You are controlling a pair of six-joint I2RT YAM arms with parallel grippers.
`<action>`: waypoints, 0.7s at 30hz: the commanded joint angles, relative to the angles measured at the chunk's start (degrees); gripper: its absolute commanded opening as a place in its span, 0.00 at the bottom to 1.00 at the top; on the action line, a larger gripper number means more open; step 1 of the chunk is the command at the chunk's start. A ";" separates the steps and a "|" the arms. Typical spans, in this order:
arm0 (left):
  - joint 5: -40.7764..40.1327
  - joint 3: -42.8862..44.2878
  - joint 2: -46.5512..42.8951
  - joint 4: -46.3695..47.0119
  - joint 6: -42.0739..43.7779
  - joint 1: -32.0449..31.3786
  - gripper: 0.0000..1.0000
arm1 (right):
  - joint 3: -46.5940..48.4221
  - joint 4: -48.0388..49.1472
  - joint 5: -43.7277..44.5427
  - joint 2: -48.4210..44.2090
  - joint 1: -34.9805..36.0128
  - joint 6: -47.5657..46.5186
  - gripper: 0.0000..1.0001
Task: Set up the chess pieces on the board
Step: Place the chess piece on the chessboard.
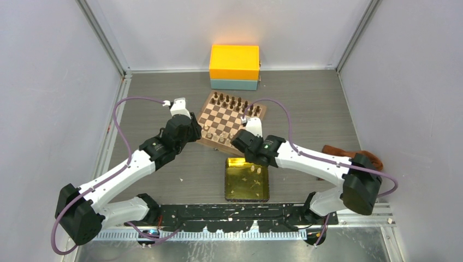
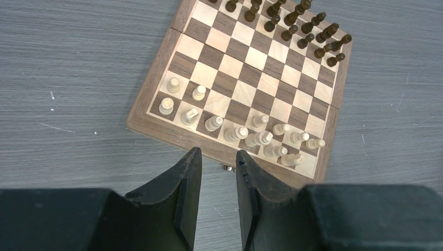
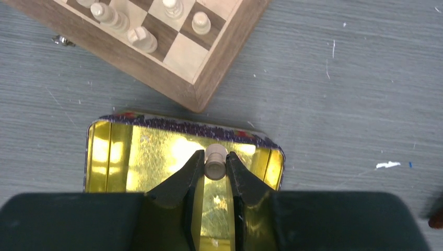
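Note:
The board [image 2: 245, 73] lies tilted on the grey table, with several cream chess pieces [image 2: 236, 132] standing in its two near rows. Dark pieces [image 2: 292, 23] fill the far rows. My left gripper [image 2: 218, 154] hovers just off the board's near edge, open, with nothing between its fingers. My right gripper [image 3: 214, 156] is shut on a cream chess piece [image 3: 215, 161] and holds it over the far rim of the gold tray [image 3: 130, 151]. The board's corner [image 3: 209, 78] lies just beyond the tray. A few cream pieces [image 1: 254, 169] lie in the tray [image 1: 240, 191].
An orange box [image 1: 235, 61] stacked on a teal one [image 1: 233, 84] stands behind the board by the back wall. A brown object [image 1: 366, 155] lies at the right, beside the right arm. A small metal clasp [image 2: 228, 168] sticks out of the board's near edge.

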 commanded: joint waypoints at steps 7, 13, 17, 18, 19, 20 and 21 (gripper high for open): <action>-1.54 0.37 -1.61 2.39 0.70 -0.21 0.32 | 6.38 8.06 -6.84 8.64 -5.46 -9.36 0.02; -1.35 0.43 -1.57 2.50 0.84 -0.26 0.35 | 8.13 10.39 -8.98 12.22 -7.04 -11.41 0.02; -1.28 0.37 -1.49 2.64 0.92 -0.26 0.39 | 9.26 11.17 -9.98 14.14 -7.73 -12.26 0.02; -1.28 0.44 -1.48 2.69 0.89 -0.24 0.41 | 9.45 11.26 -10.14 14.50 -7.81 -12.36 0.02; -1.22 0.45 -1.48 2.70 1.02 -0.27 0.44 | 9.51 11.51 -10.40 14.91 -7.98 -12.51 0.02; -1.23 0.46 -1.48 2.81 1.05 -0.22 0.46 | 9.52 11.81 -10.56 15.21 -8.07 -12.64 0.02; -1.18 0.46 -1.48 2.83 1.12 -0.21 0.48 | 9.52 12.03 -10.69 15.46 -8.17 -12.73 0.02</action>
